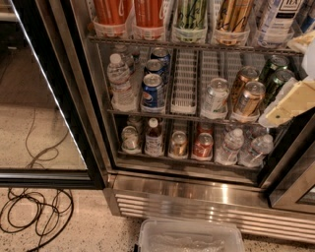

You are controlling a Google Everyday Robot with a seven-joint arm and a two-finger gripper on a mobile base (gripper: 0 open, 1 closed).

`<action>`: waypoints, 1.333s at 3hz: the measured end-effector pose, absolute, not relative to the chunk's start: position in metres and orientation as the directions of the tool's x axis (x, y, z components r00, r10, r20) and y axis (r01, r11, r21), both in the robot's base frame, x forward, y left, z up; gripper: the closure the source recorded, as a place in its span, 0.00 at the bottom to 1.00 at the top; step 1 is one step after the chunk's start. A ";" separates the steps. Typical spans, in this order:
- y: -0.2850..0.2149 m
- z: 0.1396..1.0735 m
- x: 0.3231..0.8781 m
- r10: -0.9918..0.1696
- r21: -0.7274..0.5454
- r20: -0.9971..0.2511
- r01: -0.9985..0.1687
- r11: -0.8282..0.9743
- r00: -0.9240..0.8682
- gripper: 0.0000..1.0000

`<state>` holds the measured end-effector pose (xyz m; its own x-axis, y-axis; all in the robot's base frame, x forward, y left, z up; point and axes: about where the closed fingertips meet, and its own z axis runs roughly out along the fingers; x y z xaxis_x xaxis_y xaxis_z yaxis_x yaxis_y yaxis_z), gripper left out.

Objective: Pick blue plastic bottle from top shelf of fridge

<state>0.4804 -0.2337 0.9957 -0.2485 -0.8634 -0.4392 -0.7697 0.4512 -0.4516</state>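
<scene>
Fridge (206, 194): stainless steel, open; louvred base across the lower frame.
Door (74, 123): black-framed glass, swung out at 9 o'clock.
Top shelf (197, 45): wire rack along 12 o'clock, with white lane trays holding tall drinks.
Blue plastic bottle (276, 15): upright in its tray on the top shelf, at 1 o'clock; pale label with dark "TEA" print; upper part cut off by the frame edge.
Bottle's neighbours: a gold can (232, 14) just beside it at its 9 o'clock, then a green can (189, 12) and two orange cans (129, 11).
Gripper (288, 104): cream-coloured, at 3 o'clock, in front of the middle rack's right end, below the bottle and apart from it.
Gripper state: whether clenched or released does not show; nothing is seen in its grasp.
Arm pose: enters from the right edge, slanting down toward 8 o'clock.
Middle rack: water bottle (119, 78), Pepsi cans (153, 91), silver can (215, 94), copper cans (248, 98).
Floor: cables (34, 216) at 8 o'clock; clear bin (189, 236) at 6 o'clock.
</scene>
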 end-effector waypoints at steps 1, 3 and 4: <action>-0.233 1.003 0.488 -0.859 -0.481 -0.454 -0.747 0.459 -0.236 0.00; -0.231 1.003 0.492 -0.844 -0.480 -0.482 -0.734 0.480 -0.236 0.00; -0.231 1.004 0.502 -0.802 -0.491 -0.538 -0.676 0.550 -0.261 0.00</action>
